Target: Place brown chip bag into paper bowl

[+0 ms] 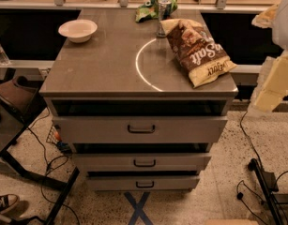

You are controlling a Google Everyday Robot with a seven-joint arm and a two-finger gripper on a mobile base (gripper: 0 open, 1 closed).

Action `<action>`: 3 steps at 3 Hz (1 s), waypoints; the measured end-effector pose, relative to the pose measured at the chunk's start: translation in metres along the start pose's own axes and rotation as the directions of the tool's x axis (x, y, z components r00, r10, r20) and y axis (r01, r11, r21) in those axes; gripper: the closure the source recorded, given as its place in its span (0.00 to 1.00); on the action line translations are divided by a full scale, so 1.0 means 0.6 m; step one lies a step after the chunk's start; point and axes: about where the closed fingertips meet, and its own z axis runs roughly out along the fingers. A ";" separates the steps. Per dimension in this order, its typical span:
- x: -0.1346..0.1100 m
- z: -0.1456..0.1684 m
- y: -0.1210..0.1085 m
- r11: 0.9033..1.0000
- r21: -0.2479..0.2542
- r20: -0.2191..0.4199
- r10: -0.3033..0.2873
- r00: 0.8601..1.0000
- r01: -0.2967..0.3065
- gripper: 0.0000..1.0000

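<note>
- While it fills most of the view, the grey cabinet (96, 64) stands on a speckled floor, with a flat top and three drawers (139, 129) in its front, one under the other, each with a dark handle.
- The brown chip bag (197, 50) lies flat on the right side of the top. It slants from the back middle toward the front right corner, and its pale lower end comes near the right edge.
- The gripper (275, 86) is at the right border of the view, a pale cream shape beside the cabinet and off its top, apart from the bag. It is fully open, and it has no hold of the bag.
- The paper bowl (78, 30) sits upright near the back left corner of the top, well apart from the bag, which lies outside of it.
- A thin white arc (136, 62) is marked on the top, just left of the bag.
- A green snack bag (146, 11) lies crumpled at the back edge.
- A can (163, 15) stands upright just beside the far end of the brown bag.
- A blue tape cross (139, 207) is on the floor under the cabinet.
</note>
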 end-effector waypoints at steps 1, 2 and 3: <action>-0.003 -0.009 -0.001 1.000 0.022 -0.002 0.007 1.000 -0.007 0.00; -0.009 0.008 -0.060 0.992 0.099 0.040 0.076 0.996 -0.079 0.00; -0.028 0.028 -0.160 0.958 0.184 0.169 0.191 0.967 -0.221 0.00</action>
